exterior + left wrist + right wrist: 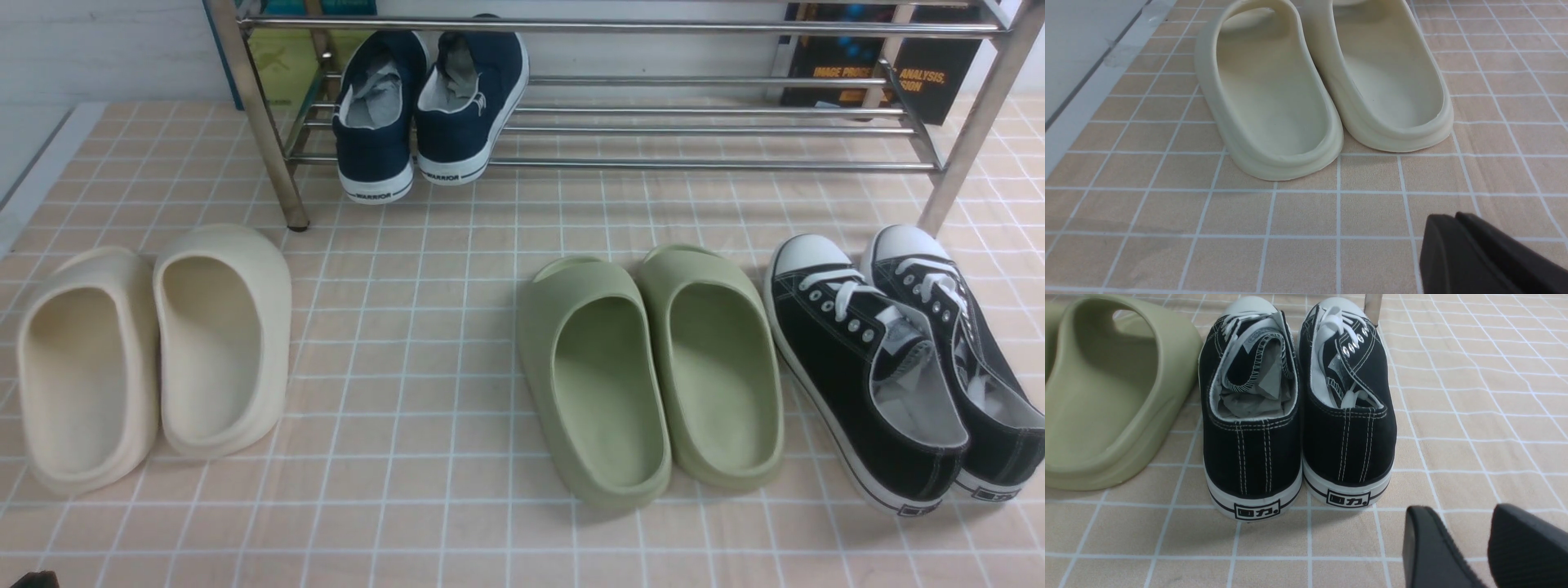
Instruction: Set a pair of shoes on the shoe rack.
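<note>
While the navy slip-ons (429, 110) sit on the chrome shoe rack (702, 122), left gripper (1457, 224) is clenched empty, right gripper (1466, 535) spread, holding nothing.

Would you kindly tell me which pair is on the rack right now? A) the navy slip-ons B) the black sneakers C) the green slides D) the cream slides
A: the navy slip-ons rest on the lower bars of the rack, heels toward the camera, while every other pair sits on the floor.
</note>
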Tool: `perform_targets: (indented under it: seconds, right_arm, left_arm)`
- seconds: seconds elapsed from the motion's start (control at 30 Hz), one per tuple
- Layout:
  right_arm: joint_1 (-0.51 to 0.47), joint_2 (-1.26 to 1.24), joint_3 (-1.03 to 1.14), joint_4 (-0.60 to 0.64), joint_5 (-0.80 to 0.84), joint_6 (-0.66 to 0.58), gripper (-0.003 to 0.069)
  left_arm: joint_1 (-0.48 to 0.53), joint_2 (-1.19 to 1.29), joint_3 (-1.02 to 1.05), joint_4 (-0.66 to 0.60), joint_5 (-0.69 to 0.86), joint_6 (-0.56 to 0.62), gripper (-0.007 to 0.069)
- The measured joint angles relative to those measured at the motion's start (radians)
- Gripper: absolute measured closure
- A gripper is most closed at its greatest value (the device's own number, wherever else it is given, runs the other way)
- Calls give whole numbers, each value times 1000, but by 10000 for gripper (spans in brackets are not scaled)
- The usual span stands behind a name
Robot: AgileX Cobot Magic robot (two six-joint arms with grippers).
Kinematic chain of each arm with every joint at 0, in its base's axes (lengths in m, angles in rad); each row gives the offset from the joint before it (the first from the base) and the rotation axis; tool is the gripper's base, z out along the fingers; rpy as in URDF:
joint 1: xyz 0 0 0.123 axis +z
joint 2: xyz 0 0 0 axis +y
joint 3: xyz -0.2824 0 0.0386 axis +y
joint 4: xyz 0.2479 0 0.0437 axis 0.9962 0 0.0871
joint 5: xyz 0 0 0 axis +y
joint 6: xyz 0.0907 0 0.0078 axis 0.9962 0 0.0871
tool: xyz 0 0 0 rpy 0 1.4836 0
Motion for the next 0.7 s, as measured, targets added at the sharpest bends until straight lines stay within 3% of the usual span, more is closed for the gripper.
perform_targets:
  seconds: [0.7]
  right_arm:
    - [0,0,0,0,0,0,421]
  left_arm:
    - [0,0,0,0,0,0,579]
